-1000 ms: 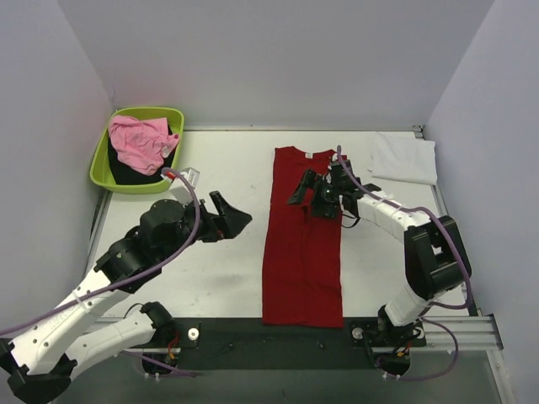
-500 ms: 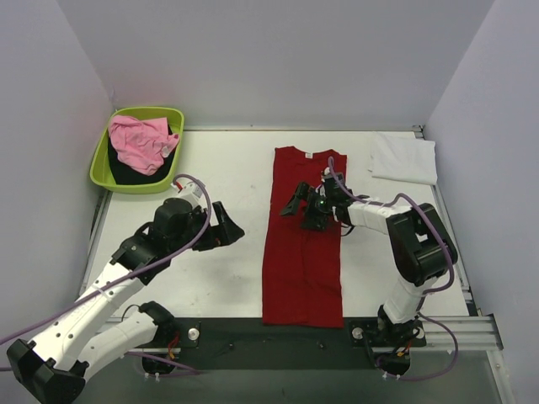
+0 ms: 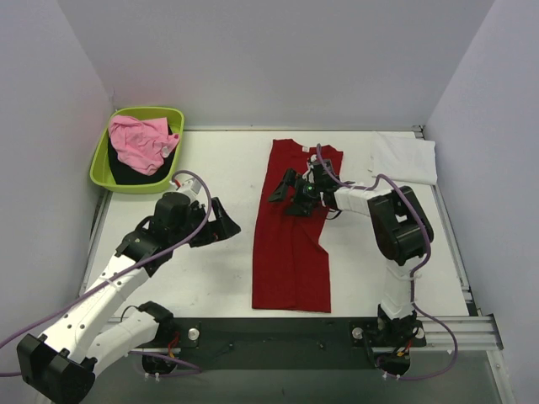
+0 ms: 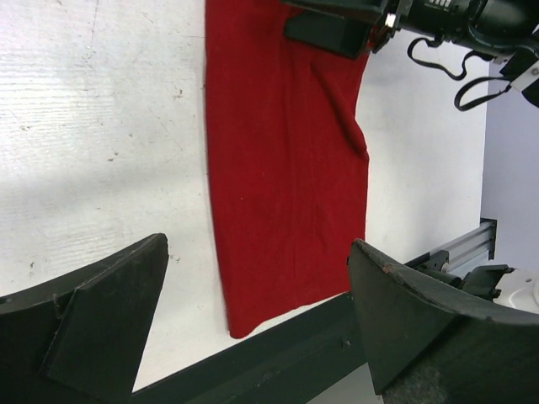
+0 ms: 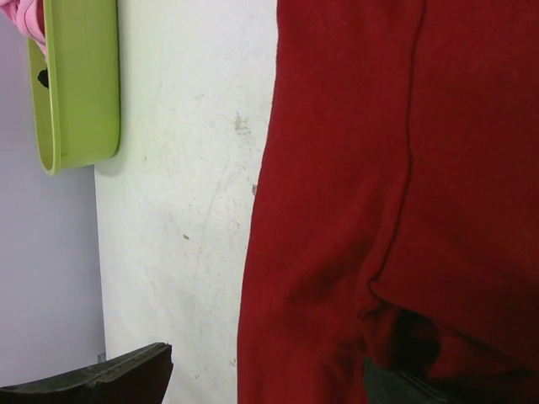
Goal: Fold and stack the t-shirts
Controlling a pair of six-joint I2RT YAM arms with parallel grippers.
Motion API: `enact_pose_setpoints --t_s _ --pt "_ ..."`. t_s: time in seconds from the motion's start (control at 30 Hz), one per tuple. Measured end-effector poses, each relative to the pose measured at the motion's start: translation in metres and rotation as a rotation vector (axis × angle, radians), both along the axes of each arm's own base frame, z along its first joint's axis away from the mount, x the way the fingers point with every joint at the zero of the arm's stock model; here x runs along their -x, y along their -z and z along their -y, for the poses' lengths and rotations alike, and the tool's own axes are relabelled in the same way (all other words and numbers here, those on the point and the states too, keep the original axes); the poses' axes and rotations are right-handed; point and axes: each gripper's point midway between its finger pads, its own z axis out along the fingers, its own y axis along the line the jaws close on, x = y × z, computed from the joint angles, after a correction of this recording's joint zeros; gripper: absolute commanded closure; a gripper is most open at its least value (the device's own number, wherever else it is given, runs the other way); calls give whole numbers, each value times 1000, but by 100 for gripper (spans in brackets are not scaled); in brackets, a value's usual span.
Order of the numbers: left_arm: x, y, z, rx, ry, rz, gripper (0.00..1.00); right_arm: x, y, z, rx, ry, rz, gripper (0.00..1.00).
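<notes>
The deep red t-shirt (image 3: 290,252) lies folded into a long strip down the middle of the table, slightly slanted. My right gripper (image 3: 287,192) rests low on its upper part, jaws open; in the right wrist view (image 5: 268,362) one finger stands over bare table and the other is partly under a red fold (image 5: 354,168). My left gripper (image 3: 225,220) hovers open over bare table to the left of the strip, which runs down the middle of its view (image 4: 286,168). A folded white t-shirt (image 3: 405,158) lies at the back right. The pink t-shirt (image 3: 139,139) and black t-shirt (image 3: 126,173) are in the tub.
The lime-green tub (image 3: 99,162) stands at the back left corner, its rim also in the right wrist view (image 5: 80,84). A black rail (image 3: 278,337) runs along the table's near edge, close to the red strip's hem. Walls close in on three sides.
My right gripper has slid left and toward the back, and the red shirt has shifted left with it, now slanted. My left gripper has drawn back a little to the left.
</notes>
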Motion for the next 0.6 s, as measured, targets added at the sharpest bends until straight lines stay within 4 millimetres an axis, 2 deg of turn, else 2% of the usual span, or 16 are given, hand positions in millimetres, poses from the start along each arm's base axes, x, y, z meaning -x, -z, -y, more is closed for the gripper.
enact_pose_setpoints --t_s 0.23,0.3,0.5,0.6 --pt "-11 3 -8 6 -24 -5 3 -30 -2 -29 -15 -63 17 0" --pt "-12 5 -11 8 -28 -9 3 -34 -2 -40 -4 -92 29 0" --pt "-15 9 -16 16 -37 -26 3 -27 -2 -69 33 -179 56 0" --pt "-17 8 -17 22 -37 -24 3 -22 -1 -74 46 -204 62 0"
